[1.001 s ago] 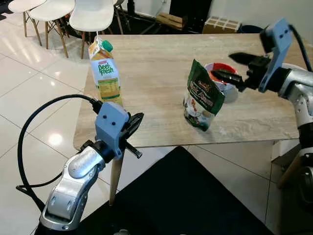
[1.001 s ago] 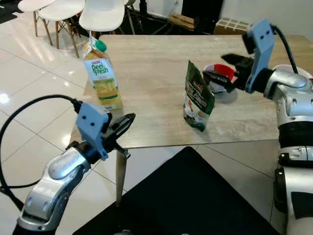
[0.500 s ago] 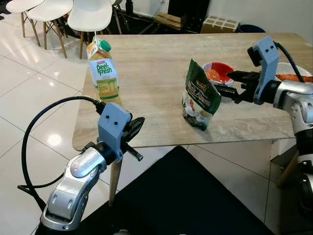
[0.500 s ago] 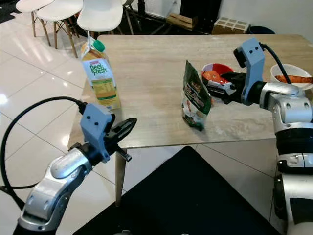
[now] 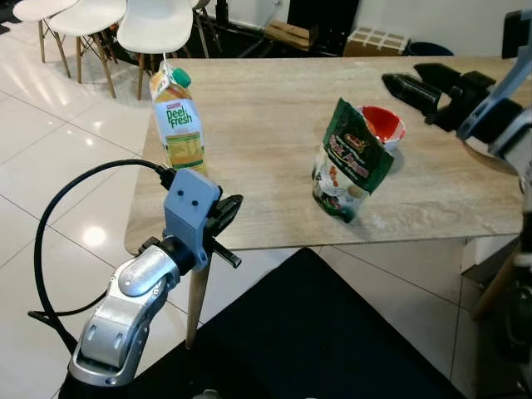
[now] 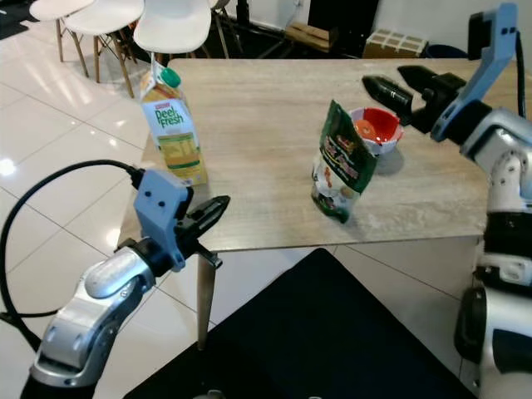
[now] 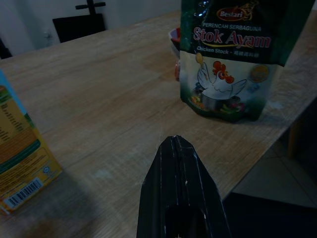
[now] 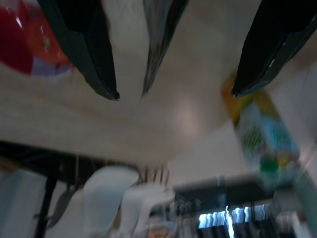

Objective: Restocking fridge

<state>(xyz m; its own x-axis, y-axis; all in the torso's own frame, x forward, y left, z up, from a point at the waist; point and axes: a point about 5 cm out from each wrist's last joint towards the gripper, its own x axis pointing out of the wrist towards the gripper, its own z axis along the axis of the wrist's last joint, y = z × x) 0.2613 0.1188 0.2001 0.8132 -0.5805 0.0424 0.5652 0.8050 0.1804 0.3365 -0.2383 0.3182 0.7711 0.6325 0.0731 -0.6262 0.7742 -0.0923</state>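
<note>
Standing beside the stock pouch (image 5: pixel 350 162), a red bowl (image 5: pixel 384 126) holds orange food (right gripper (image 5: pixel 405 83) jaws apart, left gripper (image 5: pixel 226 212) jaws together).

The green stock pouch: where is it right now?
The green stock pouch stands upright on the wooden table, right of centre, just in front of the red bowl, with the juice carton far left.

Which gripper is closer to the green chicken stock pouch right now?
Right. The right gripper hovers over the table to the right of the chicken stock pouch, jaws open. The left gripper sits off the table's near edge, jaws shut, pointing toward the pouch.
</note>
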